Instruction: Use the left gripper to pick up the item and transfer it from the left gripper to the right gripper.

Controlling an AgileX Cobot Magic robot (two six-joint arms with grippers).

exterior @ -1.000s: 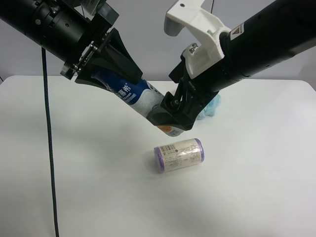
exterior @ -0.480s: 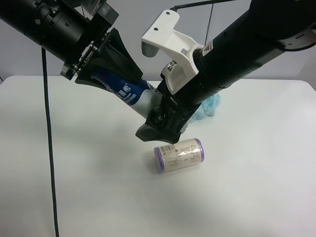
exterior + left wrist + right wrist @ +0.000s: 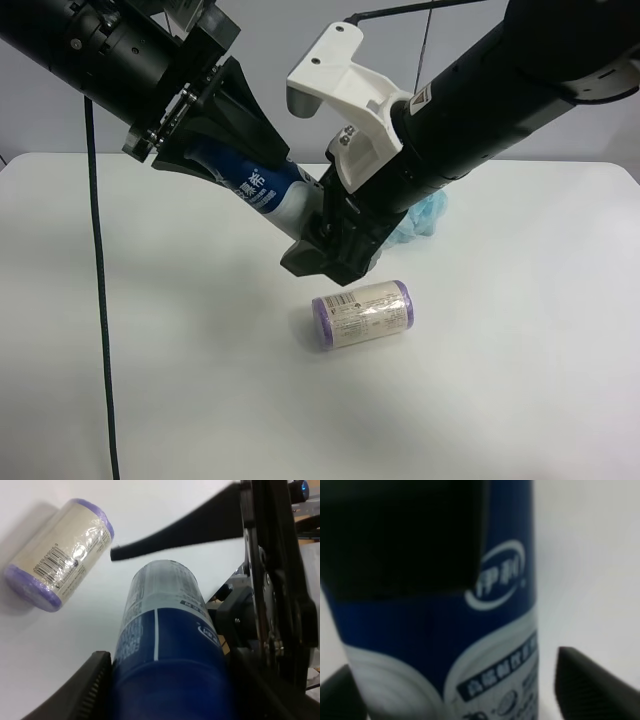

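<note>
Presently the handover stands at the second grip. My left gripper (image 3: 245, 165) is clamped on the bottle (image 3: 265, 190), which hangs slanted in the air above the table (image 3: 150, 350), touching nothing below. My right gripper (image 3: 325, 250) straddles the bottle's lower end with its jaws apart. In the right wrist view a strip of white table shows between one finger (image 3: 590, 685) and the label. The other finger (image 3: 340, 690) lies hard by the bottle, and I cannot tell whether it touches. The blue cap end is visible between the left fingers.

Recommendations for the step in hand:
- Keep the left grip firm and motionless until the right jaws have shut fully.
- Centre the right fingers on the bottle first, since one side looks closer than the other and an uneven closure could push it askew.
- Shut on the label's straight wall, not on the rounded end, where a smooth cylinder could slip out.
- Loosen the left jaws only once the right hold is sure, then draw the left arm back along the bottle's line.
- Stay high, as the purple-ended roll (image 3: 362, 314) lies on the table just below the right fingers.

Count:
- Bottles: one.
- Purple-ended rolls: one.
- Light blue mesh poufs (image 3: 425, 215): one, behind the right arm.
- Grippers: two.
- Trailing black cables (image 3: 100, 300): one.
</note>
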